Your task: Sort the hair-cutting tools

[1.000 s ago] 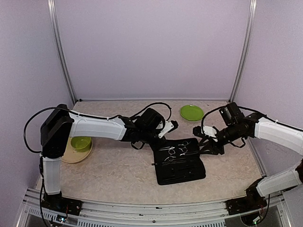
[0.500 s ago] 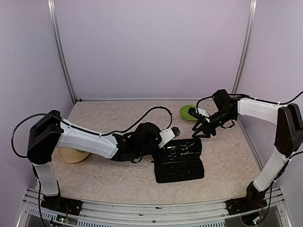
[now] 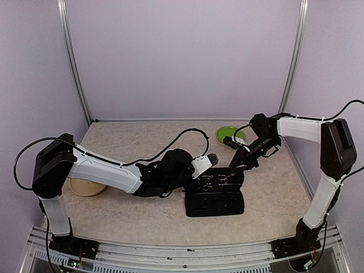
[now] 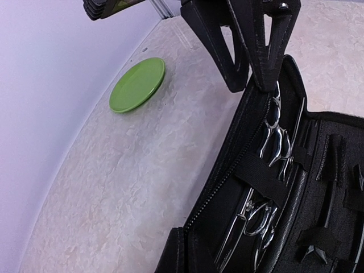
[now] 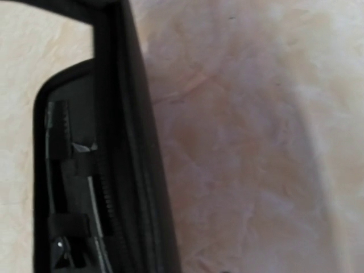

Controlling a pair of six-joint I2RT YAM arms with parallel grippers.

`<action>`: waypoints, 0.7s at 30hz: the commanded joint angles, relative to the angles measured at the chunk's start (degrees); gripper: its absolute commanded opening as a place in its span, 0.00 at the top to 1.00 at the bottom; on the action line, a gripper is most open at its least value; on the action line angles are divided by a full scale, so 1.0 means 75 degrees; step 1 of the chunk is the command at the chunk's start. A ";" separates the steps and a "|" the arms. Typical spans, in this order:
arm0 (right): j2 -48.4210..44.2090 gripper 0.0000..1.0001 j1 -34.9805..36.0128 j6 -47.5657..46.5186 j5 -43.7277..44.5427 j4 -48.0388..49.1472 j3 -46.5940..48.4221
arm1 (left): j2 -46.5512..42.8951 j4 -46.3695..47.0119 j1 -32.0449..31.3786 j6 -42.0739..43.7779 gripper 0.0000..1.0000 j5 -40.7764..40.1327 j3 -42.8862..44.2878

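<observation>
I have the left gripper (image 3: 208, 161) clenched by the far left corner of the open black case (image 3: 219, 206). My right gripper (image 3: 236, 164) is at the case's far right corner, its fingers (image 4: 223, 48) either side of the zipped rim. From here I cannot tell whether they pinch it or stand loose. The left-hand scissors (image 4: 253, 219) and right-hand scissors (image 4: 272, 145) lie strapped in the case's far half, with the green plate (image 3: 230, 134) beyond.
</observation>
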 commanded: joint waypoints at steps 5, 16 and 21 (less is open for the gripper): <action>-0.0004 0.90 -0.0038 -0.0634 -0.0557 -0.0636 0.0009 | -0.0274 0.0730 -0.0048 -0.0031 1.00 -0.0342 0.0109; -0.1253 1.00 0.0127 -0.0388 -0.0057 0.0575 -0.0992 | -0.1076 -0.0778 -0.0178 -0.1004 0.67 0.0299 0.0280; -0.2283 1.00 0.0508 -0.0259 0.0406 0.1176 -0.1629 | -0.2018 -0.1449 0.0058 -0.1710 0.58 0.1394 -0.0178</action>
